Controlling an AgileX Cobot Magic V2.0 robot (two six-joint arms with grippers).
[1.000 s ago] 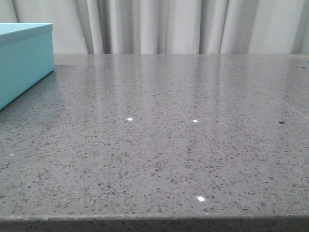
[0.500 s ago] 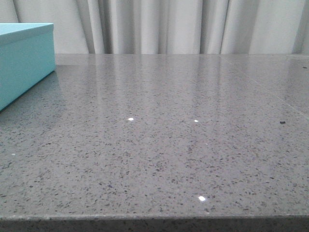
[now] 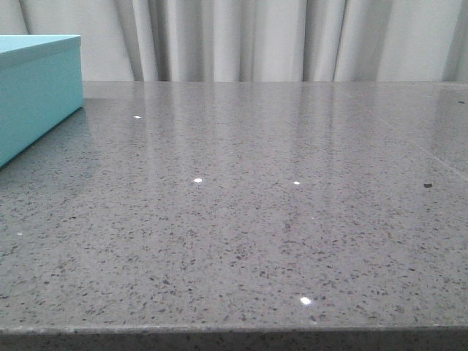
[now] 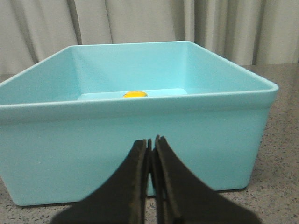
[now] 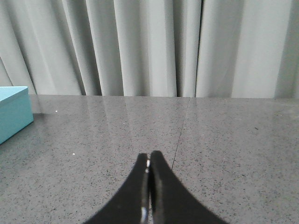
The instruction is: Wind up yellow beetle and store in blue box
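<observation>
Beetle (image 4: 135,94) sits inside blue box (image 4: 140,140); both grippers closed, empty.

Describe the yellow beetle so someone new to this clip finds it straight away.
Start at the blue box on the grey table. Over its near wall, in the left wrist view, a small rounded yellow top shows inside. That is the yellow beetle, the only yellow thing in view.

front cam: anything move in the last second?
Nothing visibly moved. The blue box sits in the same spot at the left edge of the table, and no arm enters the front view. Only tiny glints on the tabletop differ.
</observation>
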